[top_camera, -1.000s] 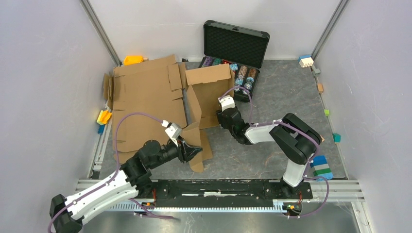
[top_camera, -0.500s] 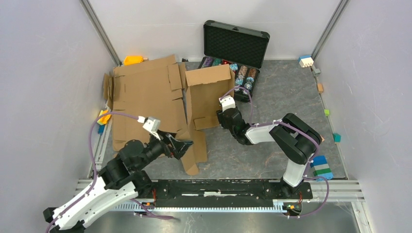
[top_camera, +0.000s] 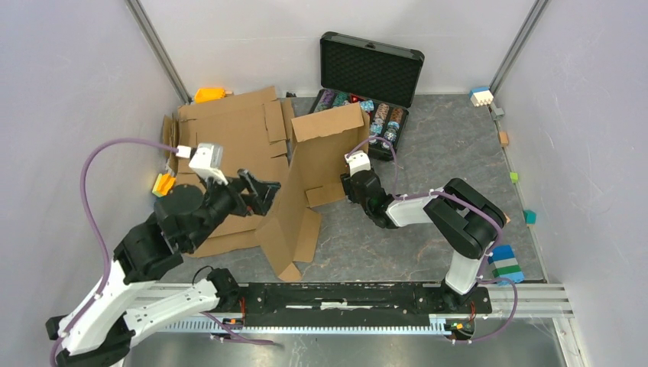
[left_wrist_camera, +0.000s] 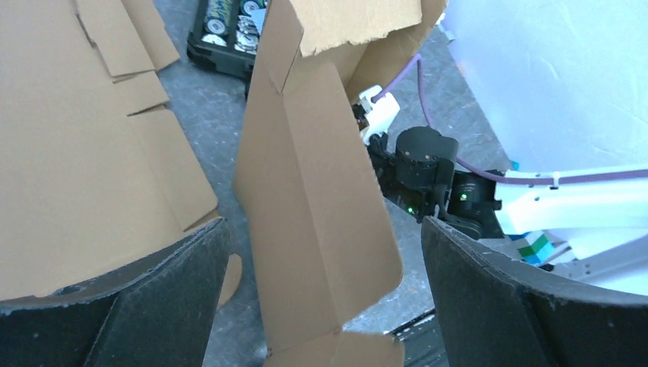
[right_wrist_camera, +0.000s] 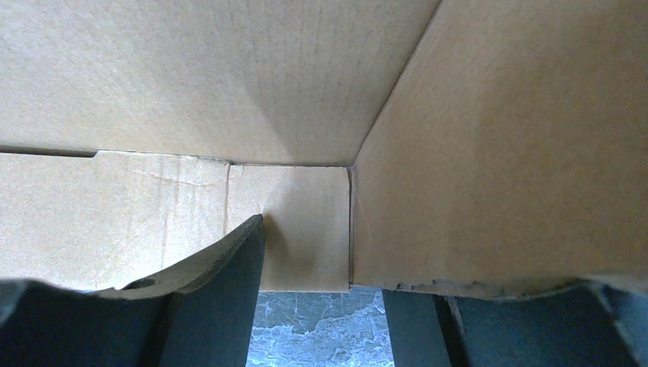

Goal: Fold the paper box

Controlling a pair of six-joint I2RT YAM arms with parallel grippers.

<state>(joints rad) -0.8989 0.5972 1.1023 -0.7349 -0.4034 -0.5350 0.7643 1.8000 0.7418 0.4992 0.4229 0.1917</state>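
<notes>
My left pincer stands wide open high above the paper box, gripping nothing, while my right pincer, fingers apart, braces the half-raised wall on the surface.

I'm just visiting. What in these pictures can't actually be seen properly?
1. Grip of the right gripper: in the top view the paper box hides its fingertips. In the right wrist view cardboard fills the frame, so whether it pinches a flap is unclear.
2. Chips in the black case: in the top view the box's raised panel covers some. In the left wrist view the top edge cuts them off.
3. Coloured blocks: in the top view they are too small to identify.
</notes>
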